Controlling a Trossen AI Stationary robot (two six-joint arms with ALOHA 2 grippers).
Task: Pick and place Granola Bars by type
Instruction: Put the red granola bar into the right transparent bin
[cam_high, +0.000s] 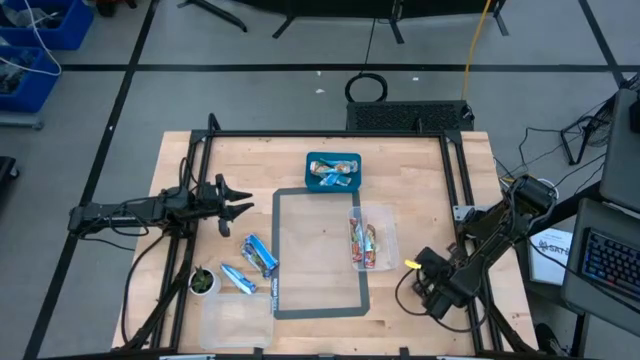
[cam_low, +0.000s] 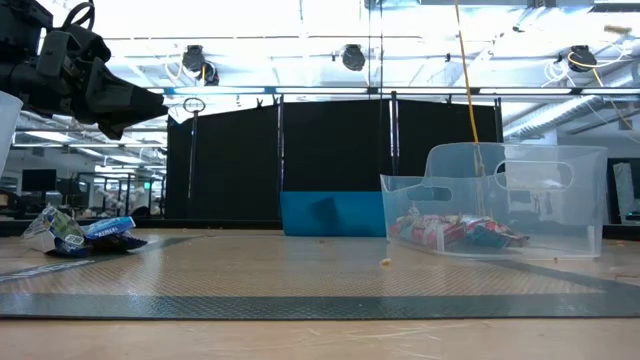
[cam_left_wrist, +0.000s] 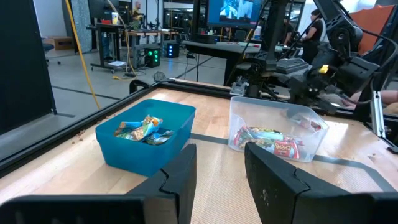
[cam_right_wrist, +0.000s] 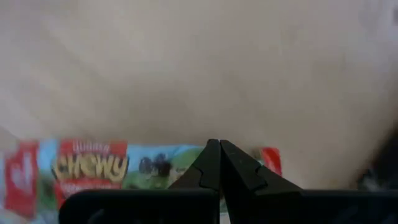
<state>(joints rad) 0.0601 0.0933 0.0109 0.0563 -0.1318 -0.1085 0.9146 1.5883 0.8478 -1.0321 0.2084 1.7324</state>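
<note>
While two blue-wrapped Granola Bars (cam_high: 259, 254) lie loose on the worktop (cam_high: 420, 160), near the left edge beside a small green-topped pot (cam_high: 203, 281), the left tool (cam_high: 240, 199) hovers to one side of them, spread and empty. It should drop squarely over one bar, pinch across its width, then carry it to the blue bin (cam_high: 333, 172); red bars fill the clear bin (cam_high: 372, 240). The right tool (cam_high: 428, 290), pressed together, moves over the worktop's right side.

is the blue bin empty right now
No, in the left wrist view the blue bin already holds several wrapped granola bars piled inside it.
</note>
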